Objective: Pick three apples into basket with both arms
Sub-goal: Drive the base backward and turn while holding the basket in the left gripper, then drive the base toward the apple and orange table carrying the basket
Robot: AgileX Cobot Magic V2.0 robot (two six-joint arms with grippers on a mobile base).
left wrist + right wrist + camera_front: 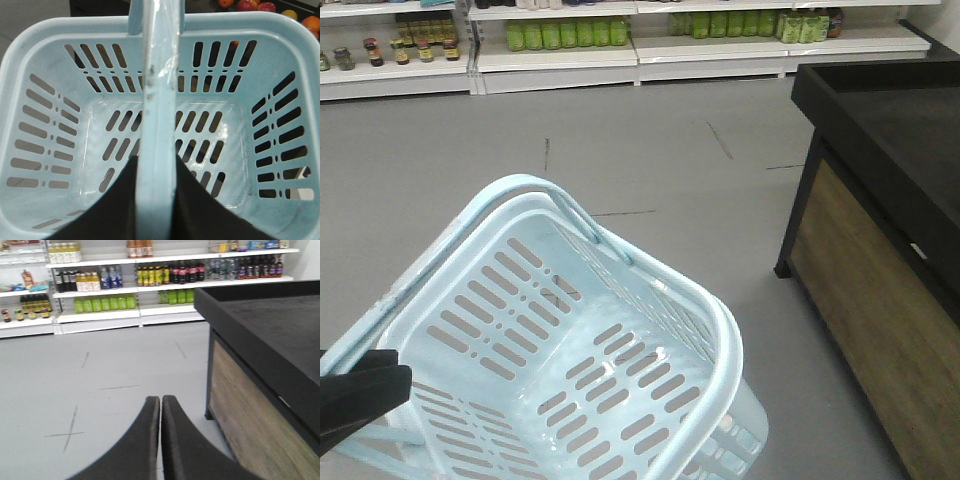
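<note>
Left wrist view: left gripper (pixel 156 159) clamped on the handle (pixel 159 75) of the basket (pixel 30 40), which is empty. Right gripper (pixel 160 399) is closed, holding nothing. Red fruit (pixel 247 5) lies beyond the far-right corner. Picking not begun; you must next move to the fruit.

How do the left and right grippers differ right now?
Left gripper is clamped on the basket handle; right gripper holds nothing. Left's jaws are held apart by the handle; right's are almost touching. Left looks down into the basket; right faces open floor beside a black counter. Both are black and shut.
</note>
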